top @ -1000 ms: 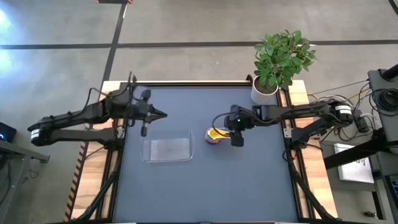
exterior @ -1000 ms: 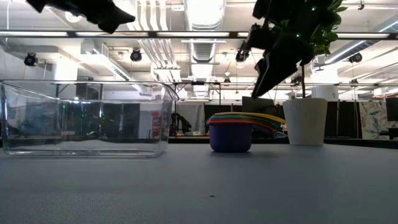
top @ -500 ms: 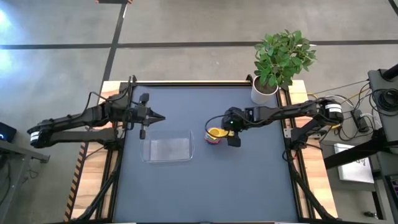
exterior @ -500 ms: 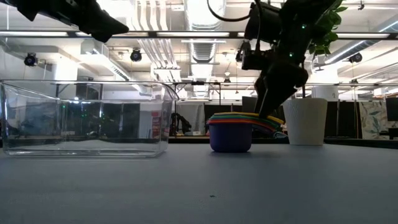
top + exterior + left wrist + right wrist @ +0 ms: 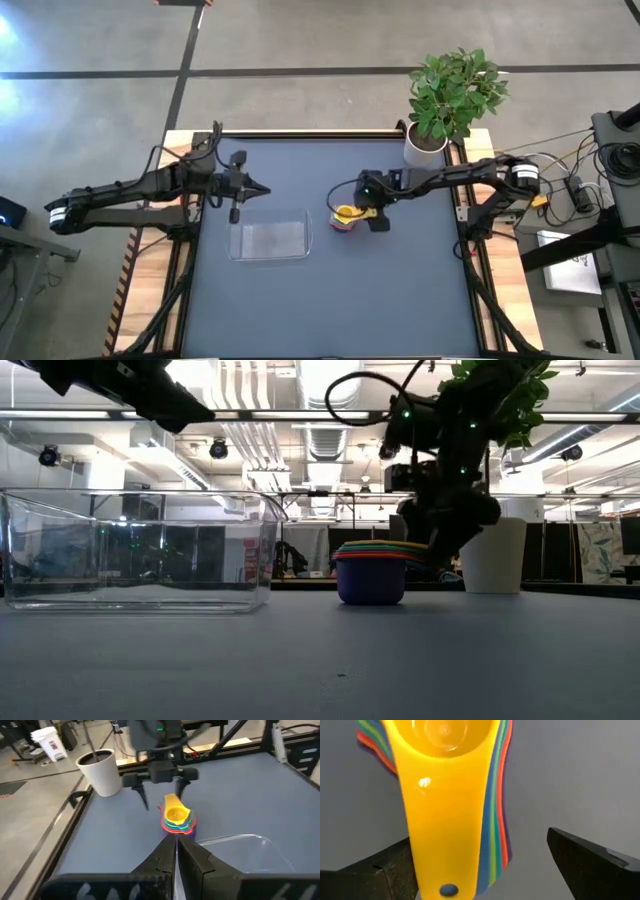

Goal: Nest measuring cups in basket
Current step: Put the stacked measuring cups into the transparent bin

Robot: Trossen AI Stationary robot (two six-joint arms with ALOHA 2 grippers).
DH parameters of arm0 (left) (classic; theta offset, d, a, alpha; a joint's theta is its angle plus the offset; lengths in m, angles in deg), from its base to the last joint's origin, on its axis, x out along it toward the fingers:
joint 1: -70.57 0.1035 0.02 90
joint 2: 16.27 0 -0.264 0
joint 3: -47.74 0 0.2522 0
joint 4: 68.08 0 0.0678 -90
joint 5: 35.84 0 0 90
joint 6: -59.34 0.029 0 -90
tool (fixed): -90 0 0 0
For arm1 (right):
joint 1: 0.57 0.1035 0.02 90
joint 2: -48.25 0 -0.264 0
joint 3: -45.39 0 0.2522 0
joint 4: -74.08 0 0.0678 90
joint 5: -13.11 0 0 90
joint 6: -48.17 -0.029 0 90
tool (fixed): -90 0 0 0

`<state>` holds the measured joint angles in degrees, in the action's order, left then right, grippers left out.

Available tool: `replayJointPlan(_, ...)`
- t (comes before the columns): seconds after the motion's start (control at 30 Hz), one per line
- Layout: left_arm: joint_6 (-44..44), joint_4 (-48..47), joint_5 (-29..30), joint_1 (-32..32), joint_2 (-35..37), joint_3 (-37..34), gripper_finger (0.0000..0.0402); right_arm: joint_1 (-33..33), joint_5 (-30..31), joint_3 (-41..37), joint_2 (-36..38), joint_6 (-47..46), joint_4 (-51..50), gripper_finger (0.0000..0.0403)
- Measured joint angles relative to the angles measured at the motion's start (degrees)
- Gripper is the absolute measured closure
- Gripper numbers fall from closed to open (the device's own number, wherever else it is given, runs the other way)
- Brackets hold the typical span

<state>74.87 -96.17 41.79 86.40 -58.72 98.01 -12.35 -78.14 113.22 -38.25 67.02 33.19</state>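
Observation:
The measuring cups sit nested in one stack (image 5: 345,217) (image 5: 372,572) right of the table's middle, bowls down on the mat. The yellow cup is on top, and the handles fan out toward the right arm. My right gripper (image 5: 368,212) (image 5: 477,840) is open and low over those handles (image 5: 447,830), one finger on each side of them. The clear basket (image 5: 270,240) (image 5: 140,550) stands on the mat left of the stack. My left gripper (image 5: 262,187) (image 5: 176,851) is shut and hovers above the table, just beyond the basket's far edge. My right gripper comes slanting down from the table's right side, along the handles. One finger (image 5: 385,870) stands close against the yellow handle's side (image 5: 415,845), and I cannot tell whether it touches. The other finger (image 5: 590,860) is well apart from the handles.
A white pot with a green plant (image 5: 425,150) (image 5: 490,555) stands at the table's far right corner, behind the right arm. The near half of the dark mat (image 5: 330,310) is free room.
My right gripper has come down from above and moved left toward the stack, so its open fingers now flank the handles. The stack has stayed in place.

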Motion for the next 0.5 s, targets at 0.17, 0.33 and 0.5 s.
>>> replayJointPlan(0.17, 0.0, -1.06, -0.61, -0.02, 1.34, -0.13, 0.0401, -2.62, -5.04, 1.17, 0.01, 1.73, 0.08, 0.0023)
replayJointPlan(0.33, -1.03, -0.71, -0.31, -0.02, 8.1, -0.86, 0.0401, -2.9, -5.46, 1.77, -0.23, 2.82, -1.32, 0.0023)
replayJointPlan(0.5, -4.08, -0.69, -0.19, -0.02, 13.52, -3.03, 0.0401, -2.88, -6.73, 1.74, -1.65, 2.51, -1.87, 0.0023)
